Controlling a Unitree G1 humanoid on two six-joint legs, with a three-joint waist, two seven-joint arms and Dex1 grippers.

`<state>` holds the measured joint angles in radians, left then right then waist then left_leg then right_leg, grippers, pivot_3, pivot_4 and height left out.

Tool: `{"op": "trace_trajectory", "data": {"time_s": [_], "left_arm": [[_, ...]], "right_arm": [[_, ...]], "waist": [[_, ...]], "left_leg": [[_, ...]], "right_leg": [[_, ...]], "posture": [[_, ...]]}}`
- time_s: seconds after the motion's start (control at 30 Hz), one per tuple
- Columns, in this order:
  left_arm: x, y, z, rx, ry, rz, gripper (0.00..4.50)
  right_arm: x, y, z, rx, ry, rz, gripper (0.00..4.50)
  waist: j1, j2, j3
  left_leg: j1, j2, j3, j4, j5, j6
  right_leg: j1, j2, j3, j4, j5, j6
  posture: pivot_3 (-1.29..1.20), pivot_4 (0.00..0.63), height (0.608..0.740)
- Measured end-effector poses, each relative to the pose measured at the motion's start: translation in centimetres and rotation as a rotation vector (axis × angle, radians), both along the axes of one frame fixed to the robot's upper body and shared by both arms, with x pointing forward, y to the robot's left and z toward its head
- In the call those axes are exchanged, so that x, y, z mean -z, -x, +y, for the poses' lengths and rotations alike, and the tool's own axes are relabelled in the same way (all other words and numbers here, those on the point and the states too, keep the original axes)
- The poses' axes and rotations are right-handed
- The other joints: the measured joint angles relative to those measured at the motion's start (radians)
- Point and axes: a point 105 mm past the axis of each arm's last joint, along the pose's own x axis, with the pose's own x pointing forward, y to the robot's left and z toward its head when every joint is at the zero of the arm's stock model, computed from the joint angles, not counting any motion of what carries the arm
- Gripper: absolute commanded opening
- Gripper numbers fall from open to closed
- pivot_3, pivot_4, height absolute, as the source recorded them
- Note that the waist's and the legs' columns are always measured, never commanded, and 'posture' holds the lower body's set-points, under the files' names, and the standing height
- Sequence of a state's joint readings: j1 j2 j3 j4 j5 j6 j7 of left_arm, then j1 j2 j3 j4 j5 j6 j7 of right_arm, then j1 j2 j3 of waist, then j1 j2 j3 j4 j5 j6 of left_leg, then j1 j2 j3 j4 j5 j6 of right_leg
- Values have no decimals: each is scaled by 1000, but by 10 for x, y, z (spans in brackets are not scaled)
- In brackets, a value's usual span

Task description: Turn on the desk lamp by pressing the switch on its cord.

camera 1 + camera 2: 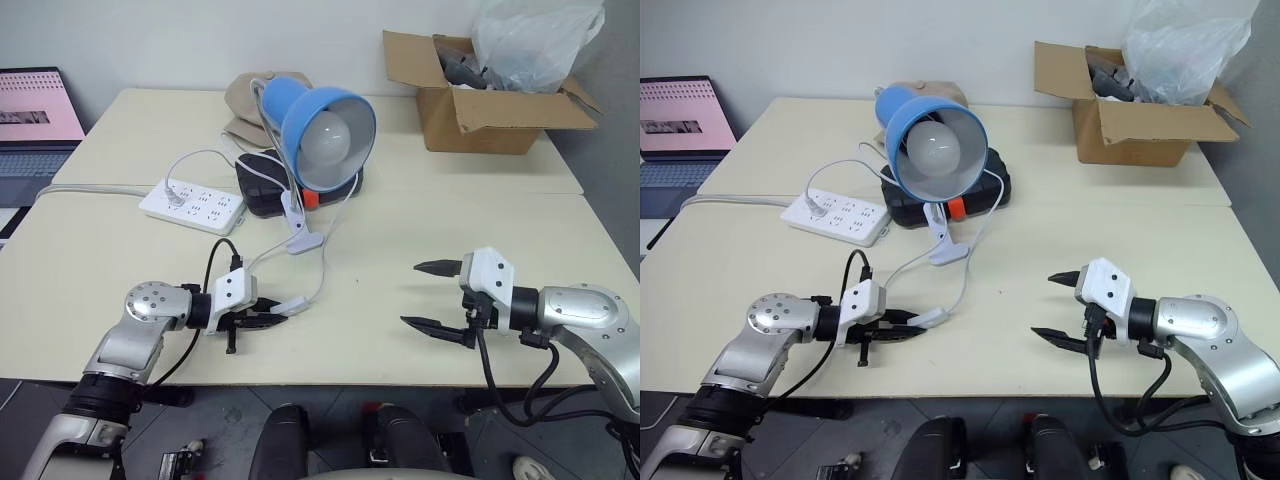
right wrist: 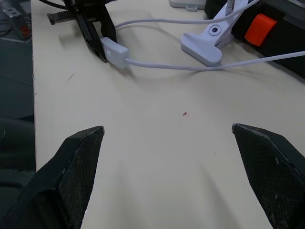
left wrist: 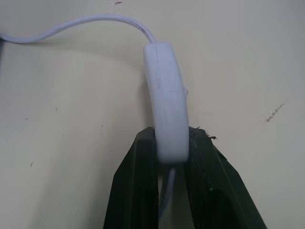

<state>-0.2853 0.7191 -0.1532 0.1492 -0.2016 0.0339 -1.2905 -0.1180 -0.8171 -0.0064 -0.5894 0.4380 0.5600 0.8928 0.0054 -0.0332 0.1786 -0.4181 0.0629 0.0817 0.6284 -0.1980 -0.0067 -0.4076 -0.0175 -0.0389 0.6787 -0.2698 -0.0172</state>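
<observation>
The desk lamp (image 1: pixel 325 125) has a blue shade and a white globe bulb that looks unlit. It stands mid-table, with a white clip (image 1: pixel 303 238) at its foot. Its thin white cord (image 1: pixel 322 270) runs toward the front edge and passes through the small white switch (image 1: pixel 290 307). My left gripper (image 1: pixel 262 312) is shut on the switch. In the left wrist view the switch (image 3: pixel 167 109) sits pinched between the two black fingers (image 3: pixel 138 191). My right gripper (image 1: pixel 430 297) hovers open over bare table at the front right, well clear of the cord.
A white power strip (image 1: pixel 192 205) lies left of the lamp and a black case (image 1: pixel 265 185) with an orange latch behind it. A cardboard box (image 1: pixel 490 115) with a plastic bag stands back right. A laptop (image 1: pixel 35 120) is at far left.
</observation>
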Motion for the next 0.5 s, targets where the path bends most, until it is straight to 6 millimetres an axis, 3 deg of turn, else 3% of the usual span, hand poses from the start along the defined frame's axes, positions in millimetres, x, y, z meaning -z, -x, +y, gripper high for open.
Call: {"op": "trace_trajectory", "data": {"time_s": [0.1, 0.2, 0.33, 0.5], "left_arm": [[-12, -6, -22, 74, 21, -23, 407], [-28, -13, -33, 120, 30, -68, 407], [-35, -14, -50, 189, 30, -79, 407], [-31, -13, -55, 207, -6, -78, 407]], "right_arm": [[-10, -1, -2, 5, -5, -15, 4500], [-17, -3, 9, -21, -5, -25, 4500], [-21, -8, 41, -104, -16, -11, 4500], [-18, -21, 71, -166, 1, -11, 4500]], "waist": [[2, 0, 0], [-3, 0, 0], [-14, 0, 0], [-12, 0, 0]], "left_leg": [[-1, 0, 0, 1, 0, 0], [0, 0, 0, 1, 0, 0], [0, 1, -1, 0, 0, 0], [-1, 1, -1, 0, 0, 0]], "right_leg": [[0, 0, 0, 0, 0, 0], [0, 1, 1, 1, 0, 0], [0, 4, 2, 1, 0, 0], [-2, 5, 2, 1, 0, 0]], "posture": [[0, 150, 740], [0, 150, 740], [0, 150, 740], [0, 150, 740]]}}
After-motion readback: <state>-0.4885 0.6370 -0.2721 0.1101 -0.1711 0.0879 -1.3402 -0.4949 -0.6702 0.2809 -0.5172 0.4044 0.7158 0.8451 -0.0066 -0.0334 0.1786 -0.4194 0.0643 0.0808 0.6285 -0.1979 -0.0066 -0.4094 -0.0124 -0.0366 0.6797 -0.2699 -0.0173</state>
